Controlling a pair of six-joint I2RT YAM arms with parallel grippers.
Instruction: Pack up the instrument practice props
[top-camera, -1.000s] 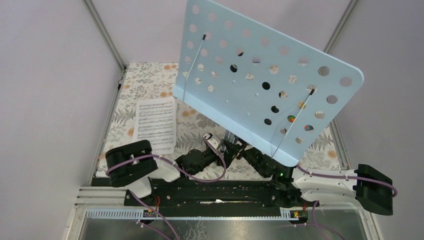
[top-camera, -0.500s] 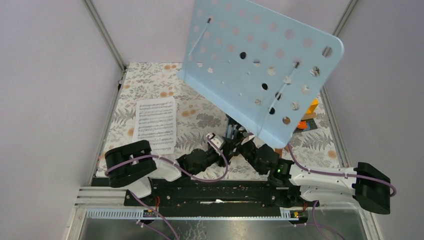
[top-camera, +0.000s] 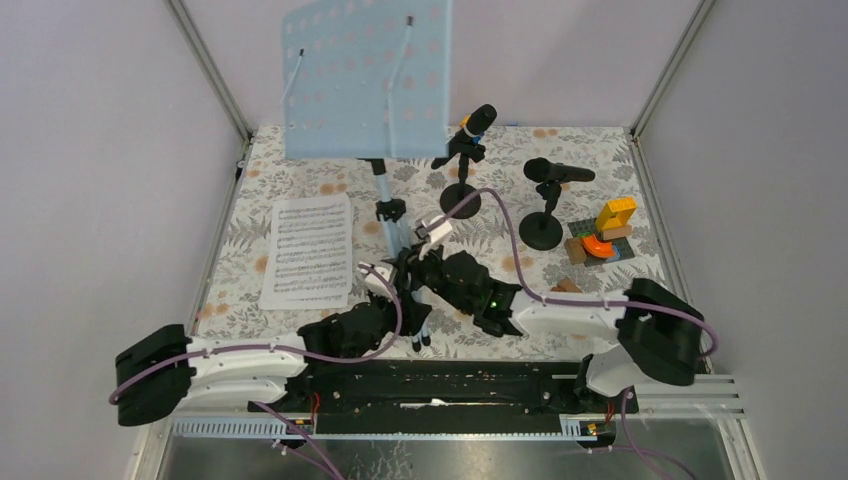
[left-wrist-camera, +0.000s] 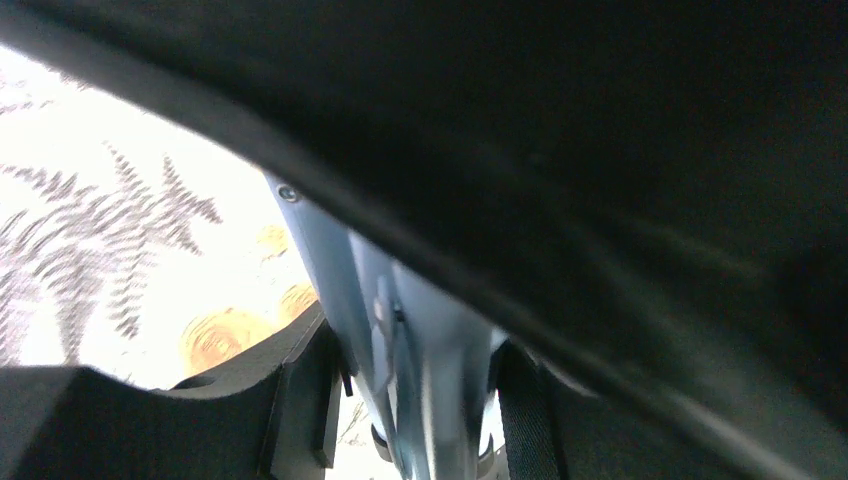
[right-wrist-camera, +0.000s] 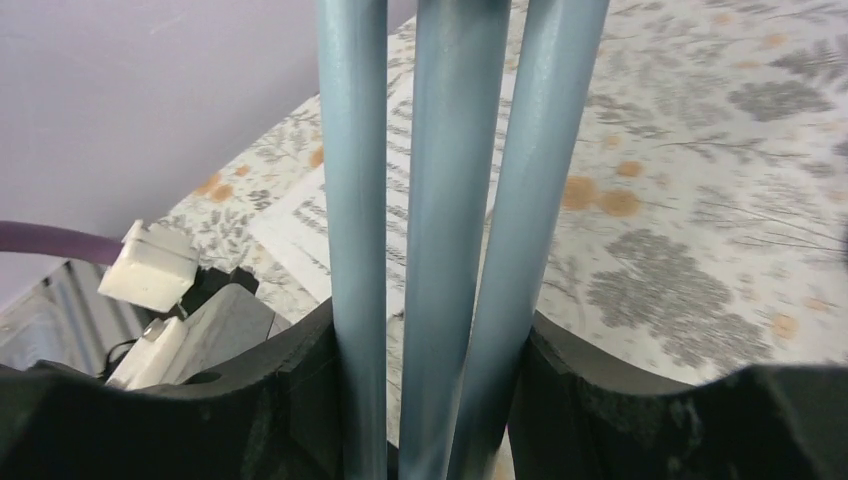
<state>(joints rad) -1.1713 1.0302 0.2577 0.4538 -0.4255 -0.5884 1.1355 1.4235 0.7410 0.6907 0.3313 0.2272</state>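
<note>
Floral tbl holds sheet-music pg, rear mic, right mic, toy blocks.

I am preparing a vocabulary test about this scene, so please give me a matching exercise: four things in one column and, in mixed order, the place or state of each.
1. music desk
2. sheet-music page
3. toy blocks
4. tripod legs

A. held by the left tool and right tool
B. lying flat, on the left
C. colourful, on the right
D. raised high, at the back

Pairs: 1-D, 2-B, 3-C, 4-A
</note>
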